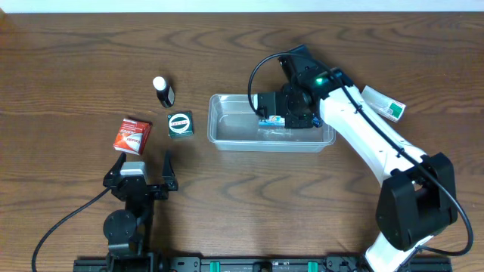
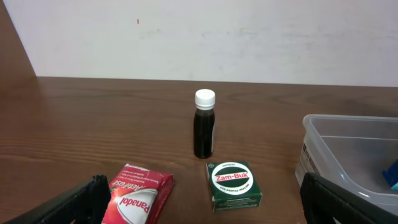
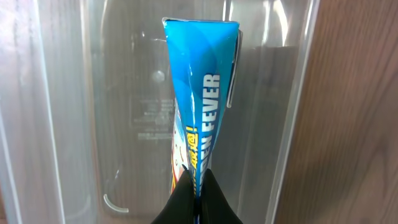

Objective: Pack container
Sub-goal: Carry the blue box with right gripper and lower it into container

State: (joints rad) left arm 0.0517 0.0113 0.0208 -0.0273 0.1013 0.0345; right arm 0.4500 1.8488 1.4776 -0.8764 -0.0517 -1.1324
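The clear plastic container (image 1: 227, 137) sits at the table's middle; it also shows in the left wrist view (image 2: 329, 149) and fills the right wrist view (image 3: 74, 124). My right gripper (image 1: 281, 119) is over the container's inside, shut on a flat blue packet (image 3: 202, 106) that hangs into the tub. My left gripper (image 1: 144, 170) is open and empty near the front left. Before it lie a red Panadol box (image 2: 138, 196), a green Zam-Buk box (image 2: 233, 183) and a small dark bottle with a white cap (image 2: 204, 124), standing upright.
A white and green box (image 1: 384, 103) lies right of the container, behind my right arm. The red box (image 1: 132, 135), green box (image 1: 180, 124) and bottle (image 1: 162, 91) lie left of the container on the wooden table.
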